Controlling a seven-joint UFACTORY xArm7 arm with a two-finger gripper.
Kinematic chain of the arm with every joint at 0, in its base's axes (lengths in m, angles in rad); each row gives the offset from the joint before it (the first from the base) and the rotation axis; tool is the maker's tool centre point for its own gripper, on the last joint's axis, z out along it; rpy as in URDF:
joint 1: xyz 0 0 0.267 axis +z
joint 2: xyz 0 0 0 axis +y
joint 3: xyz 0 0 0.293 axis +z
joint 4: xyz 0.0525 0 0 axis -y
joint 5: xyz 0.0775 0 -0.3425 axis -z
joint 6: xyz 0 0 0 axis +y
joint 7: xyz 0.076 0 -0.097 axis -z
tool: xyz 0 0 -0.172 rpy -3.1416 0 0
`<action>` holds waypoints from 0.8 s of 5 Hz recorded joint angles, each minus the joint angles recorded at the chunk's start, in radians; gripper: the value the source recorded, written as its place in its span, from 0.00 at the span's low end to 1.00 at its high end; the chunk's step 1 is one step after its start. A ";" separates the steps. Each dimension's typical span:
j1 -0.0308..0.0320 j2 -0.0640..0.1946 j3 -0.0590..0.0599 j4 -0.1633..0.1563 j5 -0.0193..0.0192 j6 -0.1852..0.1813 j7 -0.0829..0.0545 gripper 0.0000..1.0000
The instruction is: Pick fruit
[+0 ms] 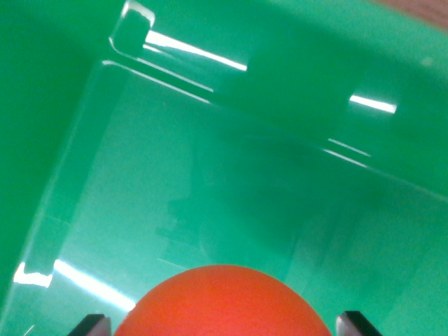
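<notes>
Round orange-red fruit (222, 304) sitting right between the two dark fingertips (91, 324) at the bottom edge, inside a glossy green bin (294, 84). Fingertips hugging either side of it, but can't tell if actually clamped or just close.

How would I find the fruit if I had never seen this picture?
Look into the shiny green bin that fills the whole wrist view. At the bottom edge, between two dark fingertips of the gripper, sits the fruit. It is round, smooth and orange-red, the only thing in the picture of that colour.
</notes>
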 joint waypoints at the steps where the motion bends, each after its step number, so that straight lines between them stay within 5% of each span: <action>1: 0.0000 0.000 0.000 0.000 0.0000 0.000 0.000 1.00; 4: -0.0019 -0.042 0.001 0.053 0.0057 0.094 -0.004 1.00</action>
